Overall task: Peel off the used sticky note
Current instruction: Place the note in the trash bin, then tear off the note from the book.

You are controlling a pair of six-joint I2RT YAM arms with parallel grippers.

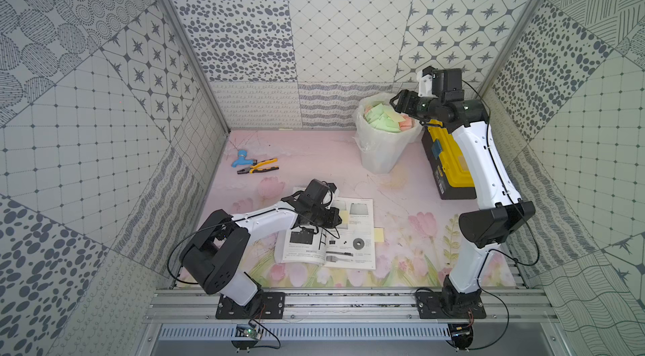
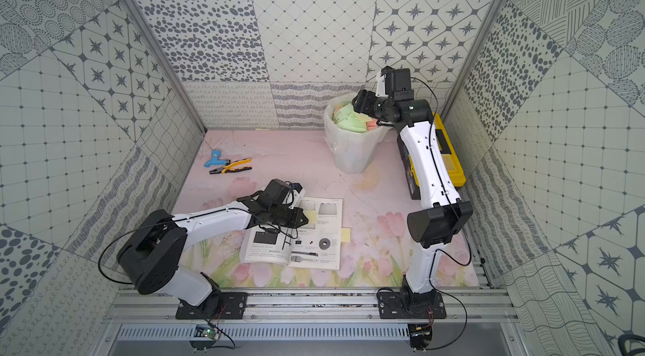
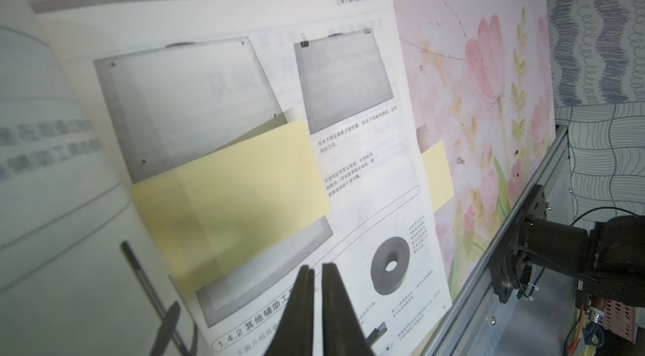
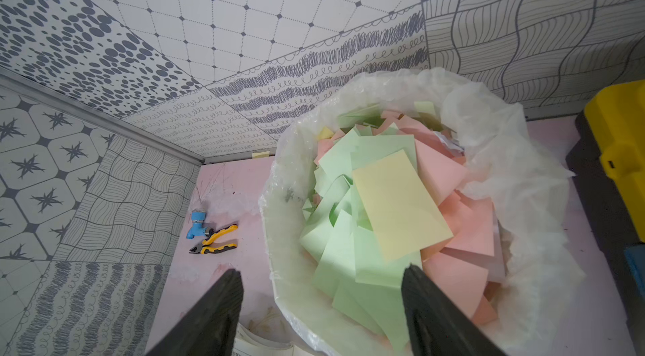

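**A:** Where does the left gripper stand?

**B:** It stands nearest the bases, low over the open booklet, which lies on the table front of centre. Its arm reaches in from 8 o'clock. The jaws are pressed almost together, with only a slit between them and nothing in it. The wrist view does not show whether the tips touch the paper.

**A:** And the sticky note?

**B:** The yellow sticky note lies flat on the right-hand page, across the lower part of a grey photo. It is just at the 3 o'clock side of that gripper's tips in both top views. A second yellow note pokes out from under the page's 3 o'clock edge and rests partly on the table.

**A:** What lies further back?

**B:** At 10 o'clock from the booklet lie yellow-handled pliers, with a blue tap fitting touching or just beside them. Toward 1 o'clock stands a lined bin, heaped with green, pink and yellow slips. One yellow slip lies on top. A yellow-and-black toolbox sits just beside the bin at its 4 o'clock.

**A:** And the right gripper?

**B:** It hangs above the bin's rim, with its jaws spread wide and nothing between them.
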